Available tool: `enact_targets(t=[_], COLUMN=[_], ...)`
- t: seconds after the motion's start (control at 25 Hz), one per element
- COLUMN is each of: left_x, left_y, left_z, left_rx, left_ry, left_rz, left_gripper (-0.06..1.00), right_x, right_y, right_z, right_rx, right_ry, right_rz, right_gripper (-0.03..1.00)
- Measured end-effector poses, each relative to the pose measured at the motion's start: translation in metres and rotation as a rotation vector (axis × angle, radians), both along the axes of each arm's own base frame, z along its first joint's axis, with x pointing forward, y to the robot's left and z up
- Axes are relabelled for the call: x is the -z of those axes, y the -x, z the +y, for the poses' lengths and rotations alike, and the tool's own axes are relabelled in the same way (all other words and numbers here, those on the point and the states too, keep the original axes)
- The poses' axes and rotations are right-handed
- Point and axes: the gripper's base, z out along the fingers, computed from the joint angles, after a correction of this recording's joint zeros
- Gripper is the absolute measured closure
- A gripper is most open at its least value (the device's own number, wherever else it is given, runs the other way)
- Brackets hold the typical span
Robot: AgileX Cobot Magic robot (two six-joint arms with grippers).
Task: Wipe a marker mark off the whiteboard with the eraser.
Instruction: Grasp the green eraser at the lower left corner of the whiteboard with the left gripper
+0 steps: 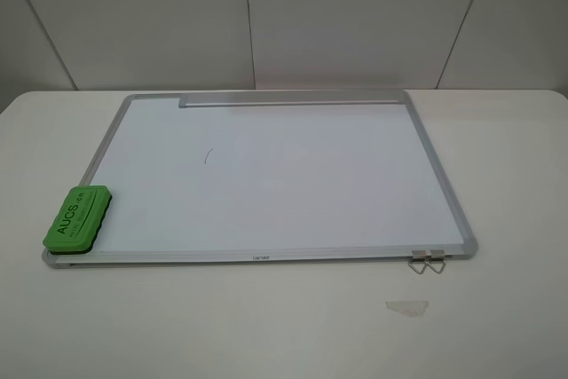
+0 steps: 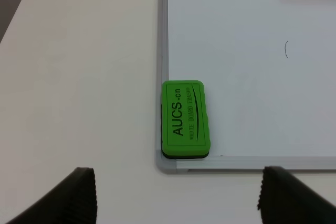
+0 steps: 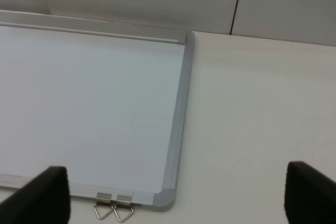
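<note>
The whiteboard (image 1: 266,184) lies flat on the table, silver frame, grey tray strip (image 1: 293,99) along its far edge. The green eraser (image 1: 78,217) with dark "AUCS" lettering rests on the board's near left corner, overlapping the frame. The marker mark (image 1: 208,156) is a tiny dark curved stroke left of the board's middle, also visible as the marker mark (image 2: 286,49) in the left wrist view. My left gripper (image 2: 176,198) hovers open just short of the eraser (image 2: 184,119). My right gripper (image 3: 178,200) stands open, high up and short of the board's near right corner (image 3: 165,195). Neither arm shows in the high view.
Two metal clips (image 1: 428,261) hang off the board's near right edge, seen too as clips (image 3: 114,207). A pale scrap of tape (image 1: 407,308) lies on the white table (image 1: 497,157) in front of them. A panelled wall stands behind the table.
</note>
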Motion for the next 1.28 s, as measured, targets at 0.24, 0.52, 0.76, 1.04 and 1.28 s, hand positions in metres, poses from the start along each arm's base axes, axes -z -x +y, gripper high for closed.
enact_targets(t=[0.24, 0.52, 0.76, 1.04, 1.28], left_x=[0.000, 0.000, -0.003, -0.031, -0.070], left_y=[0.000, 0.000, 0.002, -0.009, -0.047], left_z=[0.000, 0.000, 0.000, 0.001, 0.005], left_rx=[0.000, 0.000, -0.054, -0.110, -0.136], left_ry=[0.000, 0.000, 0.084, 0.139, 0.116], left_rz=[0.000, 0.000, -0.010, 0.158, 0.278], left_gripper=[0.29, 0.29, 0.29, 0.29, 0.29], right_x=[0.000, 0.000, 0.000, 0.000, 0.000], right_y=[0.000, 0.000, 0.000, 0.000, 0.000], right_z=[0.000, 0.000, 0.000, 0.000, 0.000], right_rx=[0.000, 0.000, 0.000, 0.000, 0.000], right_ry=[0.000, 0.000, 0.000, 0.000, 0.000], right_rz=[0.000, 0.000, 0.000, 0.000, 0.000], right_gripper=[0.15, 0.15, 0.15, 0.15, 0.15])
